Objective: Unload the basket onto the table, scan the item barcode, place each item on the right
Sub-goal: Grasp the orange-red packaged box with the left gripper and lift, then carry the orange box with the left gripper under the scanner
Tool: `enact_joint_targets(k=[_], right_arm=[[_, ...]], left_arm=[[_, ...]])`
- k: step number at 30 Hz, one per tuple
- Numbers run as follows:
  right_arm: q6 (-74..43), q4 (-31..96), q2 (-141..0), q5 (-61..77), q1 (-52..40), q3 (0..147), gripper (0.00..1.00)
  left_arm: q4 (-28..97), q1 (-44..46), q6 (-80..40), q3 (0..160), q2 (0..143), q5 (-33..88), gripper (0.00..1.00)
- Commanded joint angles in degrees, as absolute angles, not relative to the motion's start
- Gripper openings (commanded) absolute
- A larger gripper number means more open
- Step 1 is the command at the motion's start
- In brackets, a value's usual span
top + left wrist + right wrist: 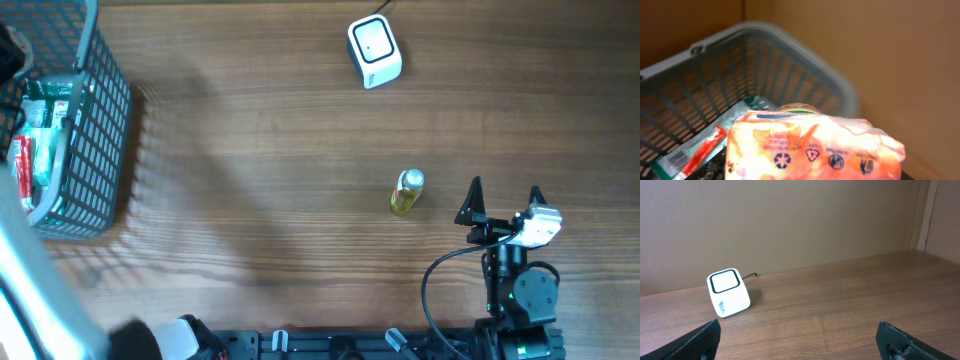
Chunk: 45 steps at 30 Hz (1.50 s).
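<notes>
Tabletop [300, 130] of brown wood grain, filling the overhead view. Grey mesh basket [95, 150] at the far left edge, stuffed with green, white and red wrappers [40, 130]. Pale, blurred left arm [30, 280] running up that same edge toward the basket. Black right arm [520, 290] at lower right, cable looped beside it. Released right claw [505, 197], fingers spread wide, nothing between them, over bare wood. Only a dark shape of the left claw [8, 52] at the frame edge over the basket; in its own wrist view, clenched on something. Orange-and-white packet [810, 145] close against that wrist camera, recycling marks on its face, above the inside of the basket; gripped, not merely lying there. White cube scanner [374, 50] at top centre, cord trailing off, well apart from the basket and the packet. Small yellow bottle [407, 192] with silver cap, standing on the wood near the right claw.
</notes>
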<state>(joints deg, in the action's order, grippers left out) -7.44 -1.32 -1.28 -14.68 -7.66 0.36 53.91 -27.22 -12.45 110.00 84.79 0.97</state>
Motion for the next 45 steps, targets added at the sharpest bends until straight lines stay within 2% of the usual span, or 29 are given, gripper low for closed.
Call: enact_joint_targets(k=[1, 10, 18, 22, 31, 42, 45], right_arm=[[-7.7, -1.7, -1.3, -15.2, -7.5, 0.4, 1.0], [-7.6, -1.7, -1.3, -15.2, -7.5, 0.4, 1.0], [-7.6, -1.7, -1.3, -15.2, -7.5, 0.4, 1.0], [-7.6, -1.7, -1.3, -15.2, -7.5, 0.4, 1.0], [-7.7, -1.7, -1.3, -15.2, -7.5, 0.4, 1.0], [-7.7, -1.7, -1.3, -15.2, -7.5, 0.4, 1.0], [-7.6, -1.7, -1.3, -15.2, -7.5, 0.4, 1.0]], left_arm=[[56.8, -22.1, -15.5, 110.6, 79.1, 5.1, 0.51], [69.0, -1.6, -18.3, 110.6, 77.3, 4.8, 0.51], [71.9, 17.8, -24.9, 110.6, 85.6, -3.7, 0.49], [71.7, 25.1, -26.4, 110.6, 91.9, -4.2, 0.49], [70.0, 33.7, -29.5, 110.6, 104.9, -5.1, 0.5], [68.4, 35.7, -30.9, 110.5, 110.6, -5.5, 0.5], [68.4, 37.5, -30.9, 110.5, 112.3, -8.9, 0.5]])
